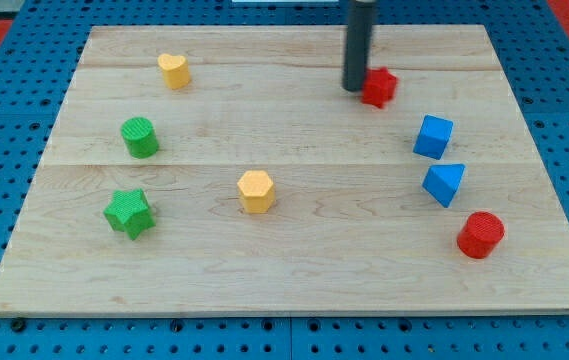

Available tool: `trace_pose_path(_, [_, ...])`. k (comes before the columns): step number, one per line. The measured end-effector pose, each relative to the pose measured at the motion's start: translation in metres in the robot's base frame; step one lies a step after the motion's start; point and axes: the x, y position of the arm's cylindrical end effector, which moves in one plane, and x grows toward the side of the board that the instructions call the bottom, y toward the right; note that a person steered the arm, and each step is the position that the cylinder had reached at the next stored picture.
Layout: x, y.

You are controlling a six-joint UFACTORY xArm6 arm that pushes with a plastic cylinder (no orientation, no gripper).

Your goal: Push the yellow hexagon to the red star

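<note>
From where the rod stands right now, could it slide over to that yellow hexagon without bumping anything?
Probably yes. My tip sits beside the red star near the view's top; the yellow hexagon lies lower left, with only bare board between.

one view | high, angled down from bottom edge | whole board point(294, 290) framed, fairly near

Straight dark rod, cylindrical, matte black-grey, smooth sides; my tip point(354, 89) blunt.
</note>
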Motion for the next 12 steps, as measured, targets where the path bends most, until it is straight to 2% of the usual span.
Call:
trace_pose_path(1, [0.011,0.033])
trace_pose_path(2, [0.028,-0.036])
trace_pose_path(3, [0.112,-0.094])
trace_pose_path(4, [0.146,-0.054])
trace_pose_path(5, [0.194,-0.069])
trace_pose_path(6, [0.201,-0.138])
trace_pose_path(8, [0.108,-0.149])
trace_pose_path(9, [0.100,-0.163])
trace_pose_path(11, [0.021,-0.187])
trace_pose_path(12, [0.007,-0.176])
